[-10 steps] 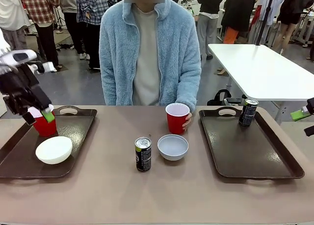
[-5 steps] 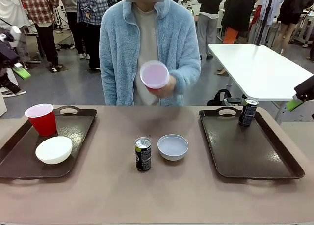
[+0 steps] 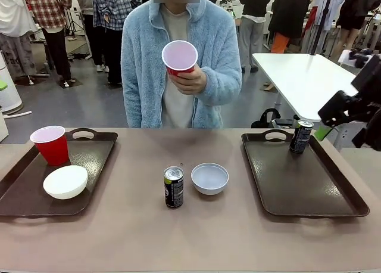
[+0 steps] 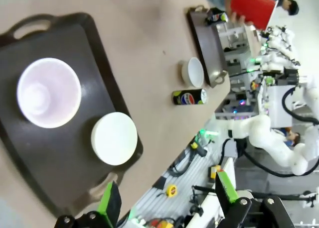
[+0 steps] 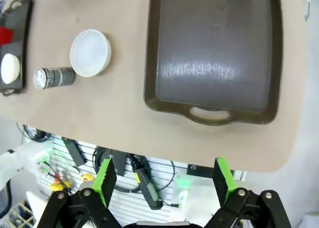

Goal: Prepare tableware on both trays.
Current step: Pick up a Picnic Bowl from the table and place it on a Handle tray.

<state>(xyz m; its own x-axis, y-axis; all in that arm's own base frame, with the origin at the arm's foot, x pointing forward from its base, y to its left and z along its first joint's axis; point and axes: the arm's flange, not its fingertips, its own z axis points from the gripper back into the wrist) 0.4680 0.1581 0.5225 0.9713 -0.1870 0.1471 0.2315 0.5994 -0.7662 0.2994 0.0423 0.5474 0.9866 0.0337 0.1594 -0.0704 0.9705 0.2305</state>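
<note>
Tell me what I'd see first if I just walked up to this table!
First, the red plastic cup that the person in the fluffy pale blue jacket holds up at chest height, its pale inside tipped toward the camera. Next, the two dark brown rectangular plastic trays: the left one carries another red plastic cup and a white round bowl, the right one a small dark drink can.

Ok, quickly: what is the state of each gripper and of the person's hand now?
Left gripper: open, holding nothing.
Right gripper: open, holding nothing.
Person's hand: holding a red cup.
</note>
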